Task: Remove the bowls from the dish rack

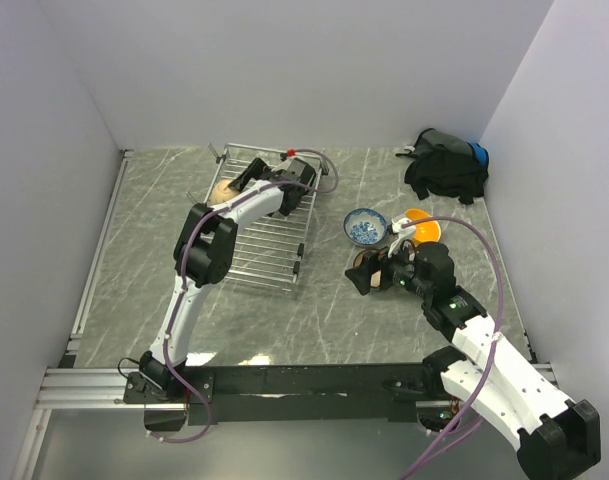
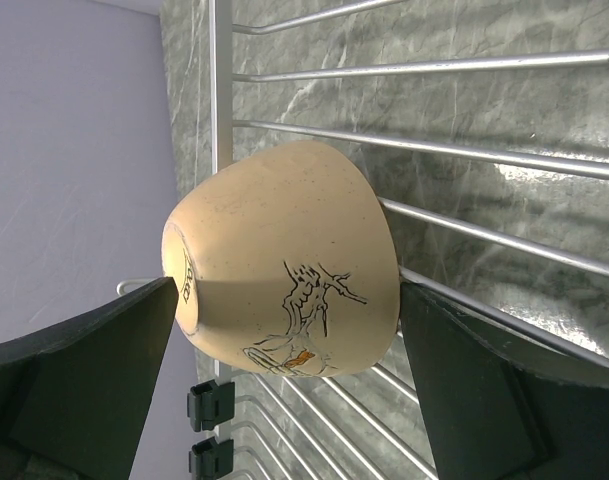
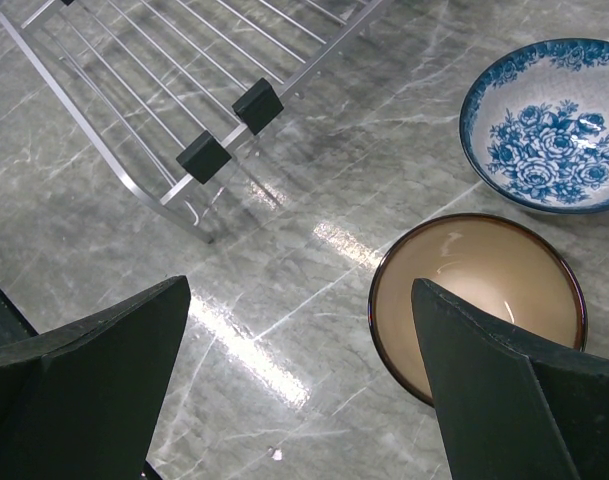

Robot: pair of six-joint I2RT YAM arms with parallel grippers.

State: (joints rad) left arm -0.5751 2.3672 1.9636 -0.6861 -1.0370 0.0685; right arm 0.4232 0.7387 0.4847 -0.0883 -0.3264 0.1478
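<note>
The silver wire dish rack point(image 1: 269, 245) holds one tan bowl point(image 1: 222, 188) at its far left corner. In the left wrist view this tan bowl point(image 2: 284, 250), with a line drawing on it, lies on its side on the rack wires point(image 2: 434, 150). My left gripper point(image 2: 286, 288) is open, with one finger on each side of the bowl, at or very near its sides. My right gripper point(image 3: 301, 285) is open and empty above the table. A dark brown bowl point(image 3: 479, 300) with a tan inside stands under its right finger. A white bowl with blue pattern point(image 3: 544, 125) and an orange bowl point(image 1: 422, 227) stand on the table.
A black bag point(image 1: 446, 165) lies at the back right. The rack's near corner with its black feet point(image 3: 229, 130) lies left of the right gripper point(image 1: 367, 272). White walls close in the table on three sides.
</note>
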